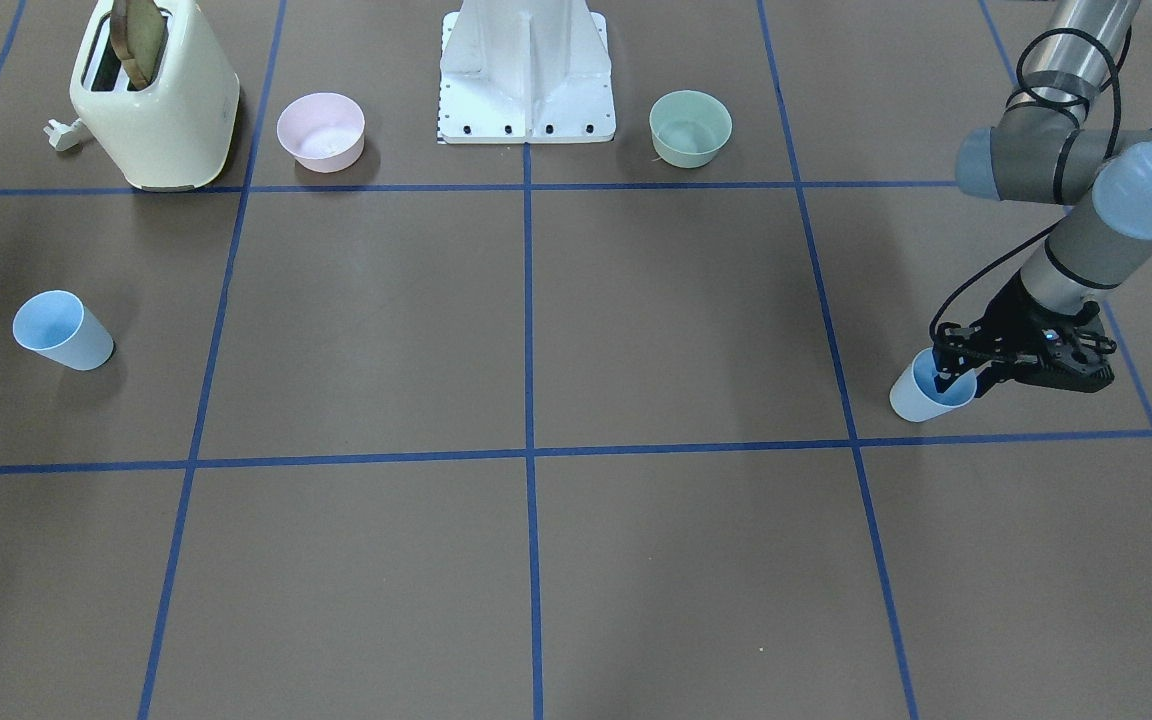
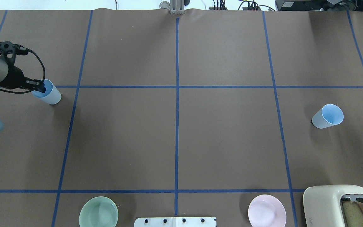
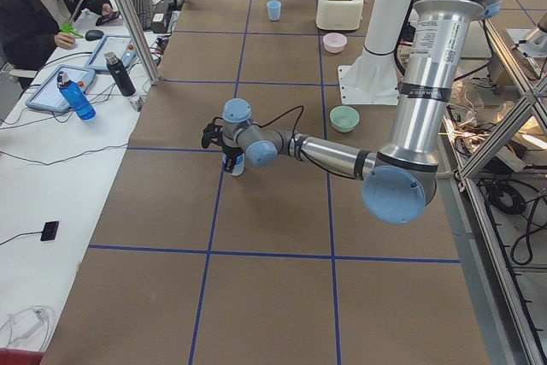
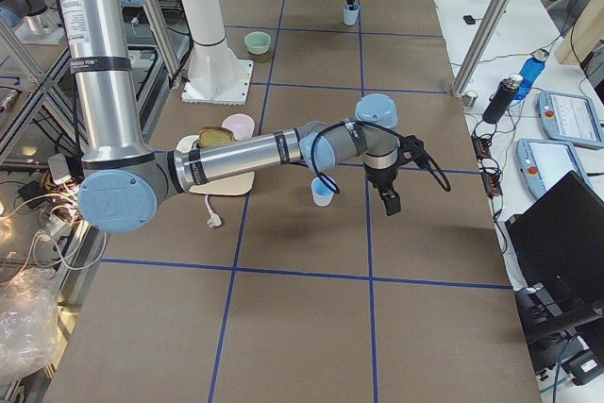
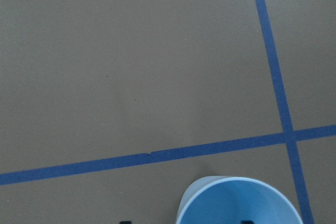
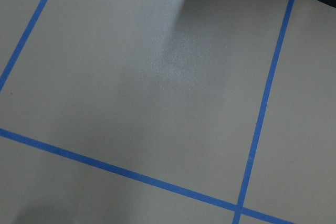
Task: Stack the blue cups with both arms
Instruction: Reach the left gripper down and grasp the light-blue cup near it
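One blue cup stands upright on the robot's left side of the table; it also shows in the overhead view. My left gripper is open and straddles its rim, one finger inside and one outside. The left wrist view shows this cup's rim at the bottom edge. The second blue cup stands alone on the robot's right side, and also shows in the overhead view. My right gripper hangs beside it and apart from it. It is open.
A cream toaster with bread in it, a pink bowl, a green bowl and the white pedestal stand along the robot's side. A person sits at a side desk beyond the table.
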{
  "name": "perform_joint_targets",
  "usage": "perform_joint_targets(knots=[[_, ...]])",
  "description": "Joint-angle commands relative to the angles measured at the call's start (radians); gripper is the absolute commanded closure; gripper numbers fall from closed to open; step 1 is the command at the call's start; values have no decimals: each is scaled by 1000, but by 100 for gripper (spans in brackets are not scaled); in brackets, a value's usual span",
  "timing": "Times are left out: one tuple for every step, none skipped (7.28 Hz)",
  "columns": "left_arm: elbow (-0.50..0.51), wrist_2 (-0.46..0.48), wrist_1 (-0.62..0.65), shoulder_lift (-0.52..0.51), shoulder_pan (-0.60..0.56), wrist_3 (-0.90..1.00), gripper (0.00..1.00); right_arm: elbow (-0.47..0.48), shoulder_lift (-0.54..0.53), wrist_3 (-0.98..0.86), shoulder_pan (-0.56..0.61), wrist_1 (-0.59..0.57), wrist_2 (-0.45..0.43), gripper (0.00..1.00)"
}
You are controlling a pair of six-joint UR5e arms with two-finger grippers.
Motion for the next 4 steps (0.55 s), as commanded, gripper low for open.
perform_joint_targets(knots=[[-32,-7,-3,1,2,3,100,1,0,3,0,0,0,0],[-81,-13,15,2,2,0,100,3,0,3,0,0,0,0],[-128,-13,55,-5,2,-11,100,3,-1,3,0,0,2,0],[-171,1,167,-74,2,-15,100,3,0,3,0,0,2,0]])
